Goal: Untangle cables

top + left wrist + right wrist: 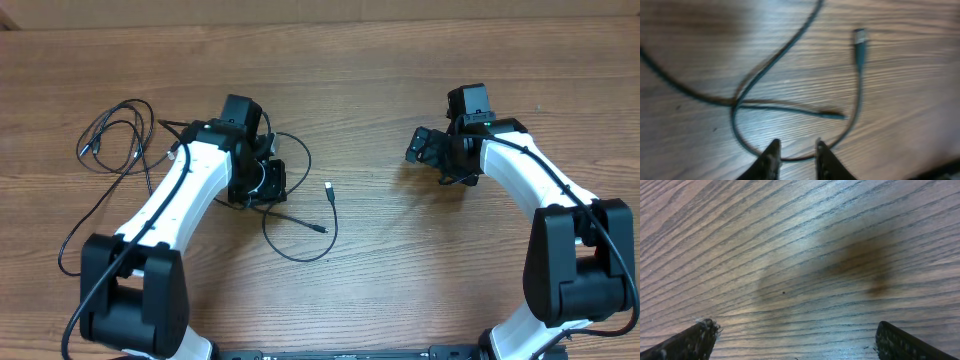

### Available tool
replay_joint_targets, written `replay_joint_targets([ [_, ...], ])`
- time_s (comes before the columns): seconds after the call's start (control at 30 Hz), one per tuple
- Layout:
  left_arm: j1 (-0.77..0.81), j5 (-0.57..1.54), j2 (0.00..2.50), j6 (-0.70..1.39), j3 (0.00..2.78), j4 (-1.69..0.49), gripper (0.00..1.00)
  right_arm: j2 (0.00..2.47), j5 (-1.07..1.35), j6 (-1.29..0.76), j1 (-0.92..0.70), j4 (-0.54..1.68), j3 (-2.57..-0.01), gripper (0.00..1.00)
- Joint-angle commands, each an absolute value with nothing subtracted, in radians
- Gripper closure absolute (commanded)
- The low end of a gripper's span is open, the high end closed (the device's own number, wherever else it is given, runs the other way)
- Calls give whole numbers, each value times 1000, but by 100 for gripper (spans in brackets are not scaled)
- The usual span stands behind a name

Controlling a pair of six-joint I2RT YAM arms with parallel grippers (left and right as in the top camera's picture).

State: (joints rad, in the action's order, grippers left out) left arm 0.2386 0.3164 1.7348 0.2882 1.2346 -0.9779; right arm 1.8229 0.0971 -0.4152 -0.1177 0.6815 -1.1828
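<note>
Thin black cables (110,135) loop loosely at the left of the wooden table and run under my left arm to a smaller loop (300,250) with a silver-tipped plug (328,187). My left gripper (268,185) is low over this part. In the left wrist view a cable (762,70) crosses itself, its plug (860,37) lies at the upper right, and the bottom of its loop runs across the narrow gap at my left gripper (797,147); the jaws stand slightly apart. My right gripper (430,150) is wide open over bare wood (797,332).
The table top (400,280) is brown wood grain. Thicker black wires (150,215) run along the white left arm. A thin cable end (840,116) points right in the left wrist view. No cable lies near the right arm.
</note>
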Motion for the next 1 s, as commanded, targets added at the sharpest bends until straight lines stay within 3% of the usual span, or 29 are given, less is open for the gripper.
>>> replay_joint_targets([
  [0.0,257,202,1758,458,1224,-983,69,1826,96,-419,-117,677,-1190,0],
  [0.1,270,199,1766,480,1221,-972,62,1826,96,-419,-117,677,-1190,0],
  [0.13,275,199,1767,481,1217,-965,45,1826,95,-419,-117,677,-1190,0],
  [0.17,281,199,1767,482,1214,-960,37,1826,96,-419,-117,678,-1190,0],
  [0.33,318,141,1768,545,1190,-955,34,1826,96,-419,-117,677,-1190,0],
  [0.43,347,73,1768,567,1161,-929,39,1826,96,-419,-117,678,-1190,0],
  [0.57,374,27,1768,592,1105,-859,36,1826,95,-419,-117,677,-1190,0],
  [0.67,382,26,1768,616,1058,-802,27,1826,95,-419,-117,677,-1190,0],
  [0.87,382,-22,1768,625,984,-731,28,1826,95,-419,-117,677,-1190,0],
  [0.97,380,-35,1768,625,968,-734,35,1826,96,-419,-117,677,-1190,0],
])
